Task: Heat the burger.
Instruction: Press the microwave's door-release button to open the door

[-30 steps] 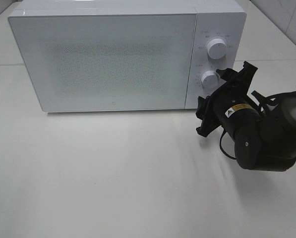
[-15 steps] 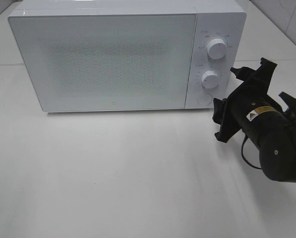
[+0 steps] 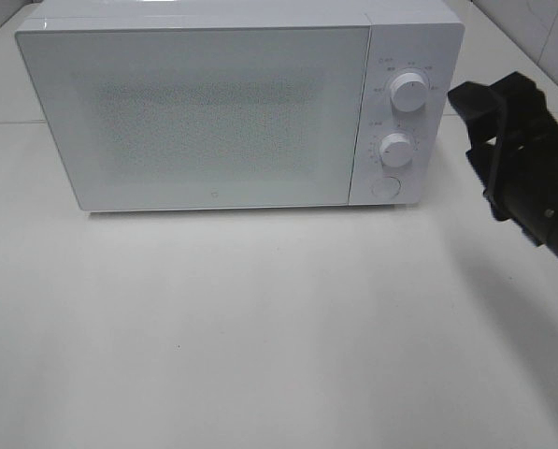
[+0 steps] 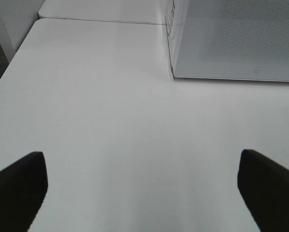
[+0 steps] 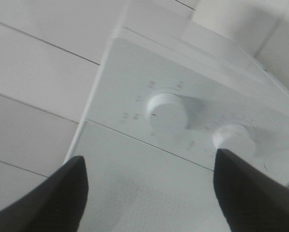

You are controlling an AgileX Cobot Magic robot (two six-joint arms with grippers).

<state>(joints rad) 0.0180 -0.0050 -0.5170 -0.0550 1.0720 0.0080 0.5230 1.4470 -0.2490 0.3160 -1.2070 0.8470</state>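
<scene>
White microwave [image 3: 204, 112], door shut, stands near the empty, open right claw [image 3: 467, 122].

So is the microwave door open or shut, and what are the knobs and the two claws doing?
Microwave door, shut.
Upper knob, setting too small to read.
Lower knob, setting too small to read.
Left gripper, open, empty, above the table.
Right gripper, open, empty, touching nothing.
</scene>
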